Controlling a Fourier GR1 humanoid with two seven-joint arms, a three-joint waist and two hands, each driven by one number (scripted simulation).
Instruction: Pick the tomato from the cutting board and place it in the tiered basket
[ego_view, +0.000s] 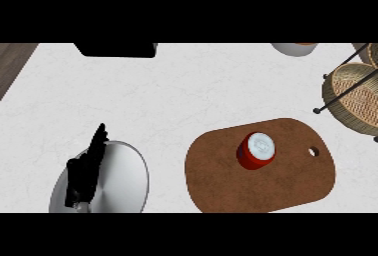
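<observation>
While the left hand (86, 170) rests open, fingers straight, the tomato (255, 150) sits on the board (221, 186); likely light, smooth, soft. Grasp round its red sides.

Red tomato (255, 151) with white top; brown cutting board (244, 187); tan woven basket (356, 97).

Open counter (184, 95) beyond the cutting board (221, 185)
</observation>
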